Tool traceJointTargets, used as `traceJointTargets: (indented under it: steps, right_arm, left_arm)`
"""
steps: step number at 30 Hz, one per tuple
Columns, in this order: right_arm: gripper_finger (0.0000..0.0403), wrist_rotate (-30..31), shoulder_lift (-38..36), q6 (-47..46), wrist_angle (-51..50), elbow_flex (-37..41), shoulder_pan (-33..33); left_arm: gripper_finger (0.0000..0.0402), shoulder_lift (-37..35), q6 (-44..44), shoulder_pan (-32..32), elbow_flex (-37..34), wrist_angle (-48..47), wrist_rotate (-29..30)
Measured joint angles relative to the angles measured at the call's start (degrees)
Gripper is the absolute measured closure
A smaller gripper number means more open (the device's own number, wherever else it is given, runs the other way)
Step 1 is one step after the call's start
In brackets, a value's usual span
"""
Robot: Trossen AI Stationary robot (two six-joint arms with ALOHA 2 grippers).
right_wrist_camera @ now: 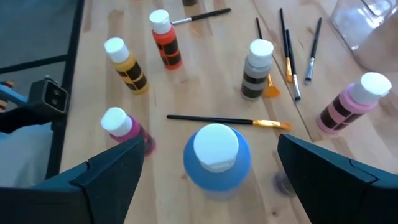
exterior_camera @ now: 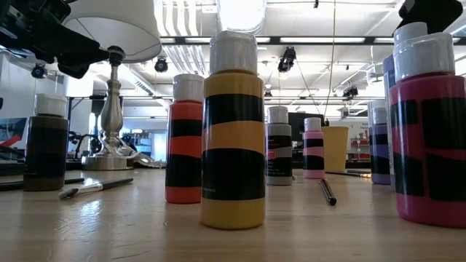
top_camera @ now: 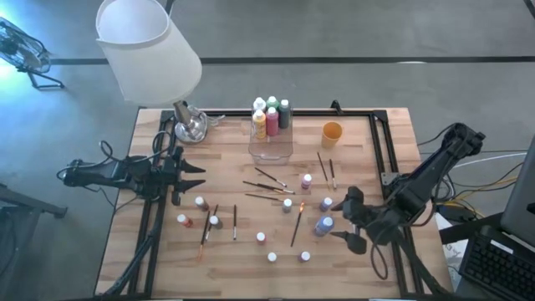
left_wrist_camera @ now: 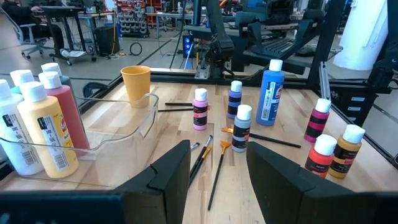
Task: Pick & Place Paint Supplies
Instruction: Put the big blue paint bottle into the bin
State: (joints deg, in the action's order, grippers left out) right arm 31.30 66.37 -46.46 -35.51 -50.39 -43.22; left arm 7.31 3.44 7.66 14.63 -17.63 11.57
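Note:
Small paint bottles with white caps stand scattered on the wooden table (top_camera: pixel 167 267), among them a pink one (top_camera: pixel 308 179) and a yellow one (exterior_camera: pixel 233 138). Thin dark-handled brushes (top_camera: pixel 267 186) lie between them. A larger blue bottle (right_wrist_camera: pixel 216 152) stands upright at the right. My right gripper (top_camera: pixel 349 221) hangs open, slanting down just above it and to its right. In the right wrist view its fingers stand on either side of the bottle, apart from it. My left gripper (left_wrist_camera: pixel 217 186) waits open and level at the table's left, nothing between its fingers.
A clear plastic box (top_camera: pixel 270 142) stands at the far middle with several bottles (top_camera: pixel 272 113) upright in its far end. An orange cup (top_camera: pixel 332 132) stands to its right. A lamp with a white shade (top_camera: pixel 150 50) rises at the far left on a metal base (top_camera: pixel 191 125).

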Motion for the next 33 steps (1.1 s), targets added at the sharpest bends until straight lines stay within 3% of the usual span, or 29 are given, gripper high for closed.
traceJointTargets:
  steps: [33]
  right_arm:
    - [0.0039, 2.1, 3.2, -1.1, 1.8, 1.0, 0.4]
  left_arm:
    - [0.0238, 0.0, 0.0, 0.0, 0.0, 0.0, 0.0]
